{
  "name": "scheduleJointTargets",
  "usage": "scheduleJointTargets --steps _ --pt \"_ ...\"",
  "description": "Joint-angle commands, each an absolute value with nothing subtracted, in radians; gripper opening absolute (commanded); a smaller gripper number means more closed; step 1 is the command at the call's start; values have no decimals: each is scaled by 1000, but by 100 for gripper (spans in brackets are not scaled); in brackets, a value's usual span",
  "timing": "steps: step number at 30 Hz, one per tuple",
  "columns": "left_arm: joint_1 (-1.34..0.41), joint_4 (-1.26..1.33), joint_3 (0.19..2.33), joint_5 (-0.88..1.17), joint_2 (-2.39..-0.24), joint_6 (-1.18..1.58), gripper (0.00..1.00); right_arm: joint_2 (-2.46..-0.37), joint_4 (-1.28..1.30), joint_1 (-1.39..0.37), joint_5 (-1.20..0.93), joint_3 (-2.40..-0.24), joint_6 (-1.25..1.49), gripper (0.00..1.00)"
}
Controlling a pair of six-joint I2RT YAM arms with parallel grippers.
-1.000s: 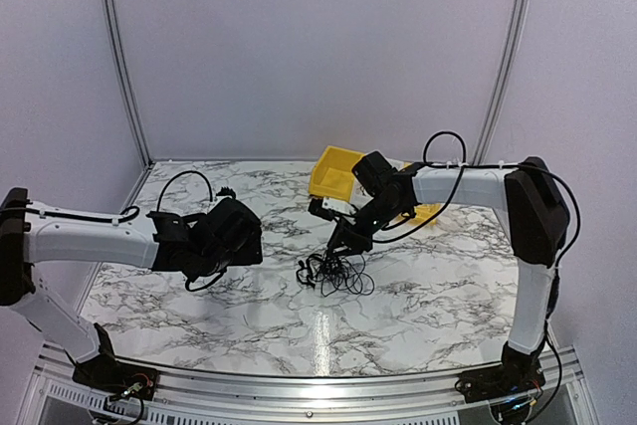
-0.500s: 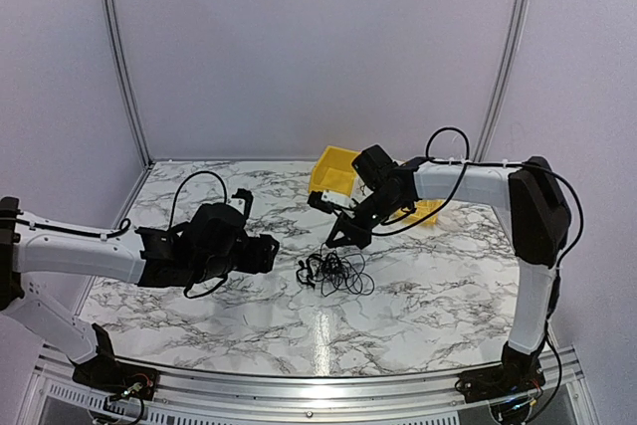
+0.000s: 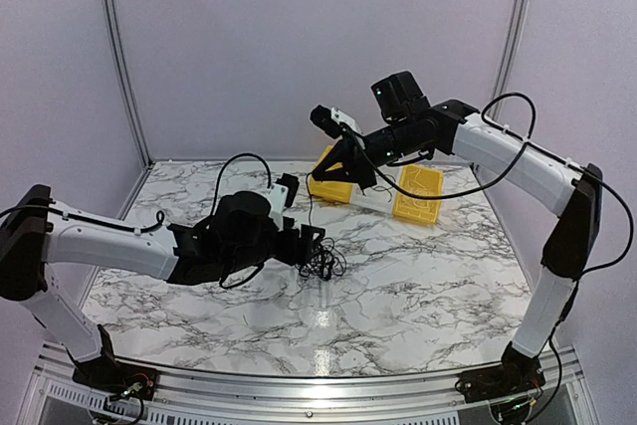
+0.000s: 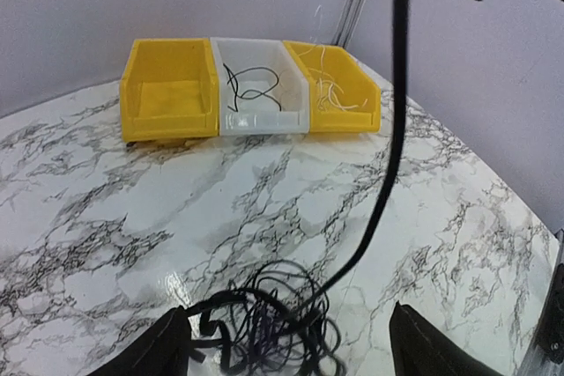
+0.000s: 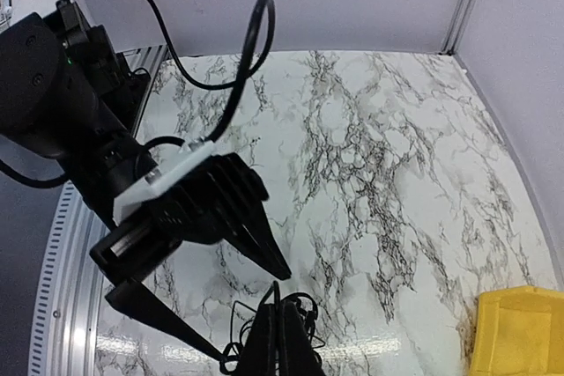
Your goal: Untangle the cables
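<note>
At mid-table (image 3: 428, 276), loose black heap of cables (image 3: 323, 264). Flanked by left gripper (image 4: 291, 323), fingers spread wide to either side of heap, gripping nothing. From heap, one strand (image 4: 388, 173) rising in a slack curve. Pinched at upper end by right gripper (image 5: 278, 319), jaws fully closed on it, high above table. Beyond, at far edge, row of bins (image 4: 167, 99): yellow, white, yellow.

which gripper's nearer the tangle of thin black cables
Left. The left gripper sits open at the tangle of thin black cables; the right gripper hangs high above it, pinching one strand.
</note>
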State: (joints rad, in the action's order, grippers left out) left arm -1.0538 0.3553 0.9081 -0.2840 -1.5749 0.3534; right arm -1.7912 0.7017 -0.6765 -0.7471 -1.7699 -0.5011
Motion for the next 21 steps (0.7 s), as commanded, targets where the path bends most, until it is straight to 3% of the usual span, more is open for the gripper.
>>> scheduleJointTargets --steps 1,9,13,21 --pt "-1055 471 1010 -339 -1667 290 80 -1758 759 -708 -793 -1878 -475 0" --pt "-1041 522 1025 -406 -1825 312 54 -1756 790 -726 -843 -2206 -339 0" --pt "-1031 535 972 -377 -1841 353 50 -1733 711 -726 -799 -2307 -269 0" --pt "-1027 535 881 -338 -1843 377 51 -1659 465 -722 -600 -2304 -234 0"
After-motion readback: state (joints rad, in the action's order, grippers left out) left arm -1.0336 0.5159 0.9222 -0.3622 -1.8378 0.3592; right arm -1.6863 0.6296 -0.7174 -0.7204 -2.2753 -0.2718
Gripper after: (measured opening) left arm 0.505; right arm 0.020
